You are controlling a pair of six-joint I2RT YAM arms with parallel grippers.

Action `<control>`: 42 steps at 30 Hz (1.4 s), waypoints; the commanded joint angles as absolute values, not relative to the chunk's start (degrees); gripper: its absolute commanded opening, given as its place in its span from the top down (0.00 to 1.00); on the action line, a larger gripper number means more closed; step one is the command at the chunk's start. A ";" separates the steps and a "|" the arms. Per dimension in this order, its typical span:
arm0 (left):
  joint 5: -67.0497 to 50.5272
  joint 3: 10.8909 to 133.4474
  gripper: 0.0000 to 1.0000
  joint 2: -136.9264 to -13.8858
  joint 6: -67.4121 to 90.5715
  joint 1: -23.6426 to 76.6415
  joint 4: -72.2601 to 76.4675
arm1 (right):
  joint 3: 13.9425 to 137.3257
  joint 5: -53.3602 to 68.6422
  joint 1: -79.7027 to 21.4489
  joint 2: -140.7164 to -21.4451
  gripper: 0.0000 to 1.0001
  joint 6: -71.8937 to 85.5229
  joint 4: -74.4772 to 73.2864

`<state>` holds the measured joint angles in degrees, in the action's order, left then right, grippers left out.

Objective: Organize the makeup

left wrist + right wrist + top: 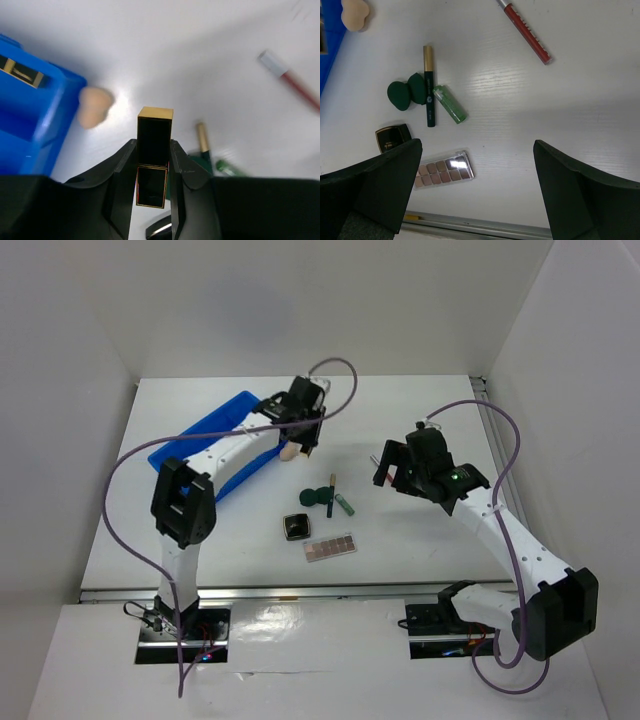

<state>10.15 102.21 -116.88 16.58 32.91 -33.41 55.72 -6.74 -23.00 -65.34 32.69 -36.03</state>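
Organizing the makeup: a black-and-gold lipstick tube [155,130] is seen clamped in the left gripper [152,146], whose fingers [122,170] are pressed against both long sides of the case, near the end of the blue tray [35,110]. The tube is clear of the table [200,45] in the blurred wrist view. The right gripper [477,150] is held spread wide, with nothing between its fingers, over the items left on the table. A beige sponge [355,12] lies just beside the tray, and two dark green sponges [402,95] touch a dark pencil [428,90] with a gold cap. A green tube [450,104] lies beside that pencil and a red pencil [526,31] well apart, with a square compact [393,137] and an eyeshadow palette [445,171] nearer the arms. One black-and-gold piece [20,74] is already seen inside the tray. The step in hand is judged to be the carrying of the lipstick into the tray. It would best be done with the hold set square on the case, since the glossy sides could slip or twist. The tube should be lifted clear of the tray wall and of the beige sponge and lowered into a free compartment until it is supported. Only then should it be let go, so that it is not dropped or tipped against the rim
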 commanded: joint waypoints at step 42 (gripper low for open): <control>-2.90 107.51 0.53 -124.29 48.61 5.54 -20.93 | 58.89 -7.48 -23.29 -63.28 0.00 31.03 -38.85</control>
<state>-1.85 107.72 -126.78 50.78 5.76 -24.56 57.43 -7.68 -23.00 -64.77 31.62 -38.61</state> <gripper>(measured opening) 0.460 0.999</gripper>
